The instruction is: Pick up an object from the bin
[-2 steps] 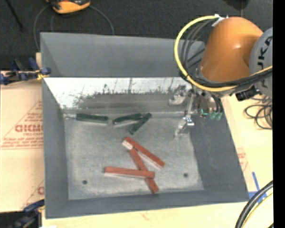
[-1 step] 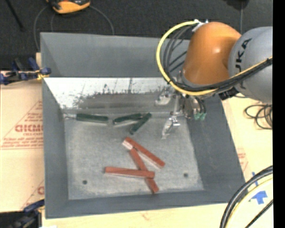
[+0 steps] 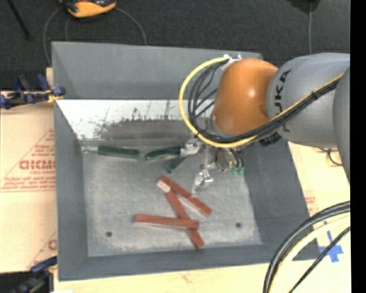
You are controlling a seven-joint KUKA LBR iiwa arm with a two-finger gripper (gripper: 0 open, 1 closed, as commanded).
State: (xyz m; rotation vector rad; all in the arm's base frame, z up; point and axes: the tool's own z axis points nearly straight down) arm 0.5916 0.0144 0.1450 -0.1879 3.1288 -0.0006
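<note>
Highest of all sits the orange domed wrist cover (image 3: 244,96), ringed by looped black and yellow cables (image 3: 192,112). Under it the metal pincer (image 3: 202,179) hangs low inside the grey metal bin (image 3: 70,182).

Take as landmark the flat red-brown stick with a pale end (image 3: 184,196), which lies slantwise on the bin floor. The pincer is just beside this stick's middle, on the side towards the bin's back wall. Whether it touches the stick cannot be told, nor whether it is spread or pressed together, and nothing can be made out pinched in it.

A second red-brown stick (image 3: 192,231) crosses the landmark stick and runs on towards the near wall. A third red-brown stick (image 3: 165,221) lies level on the landmark's near side, touching the crossing one. Well beyond the landmark, along the back wall, lie two dark green sticks (image 3: 119,152). A small green piece (image 3: 238,171) sits past the pincer on the side away from the landmark.

By the look of it the approach is the step in hand, with no thing lifted yet. The next move would call for centring over the landmark stick, with the pincer set across its narrow width, then pinching and lifting straight up. Since the sticks overlap, the crossing one may be dragged along.
</note>
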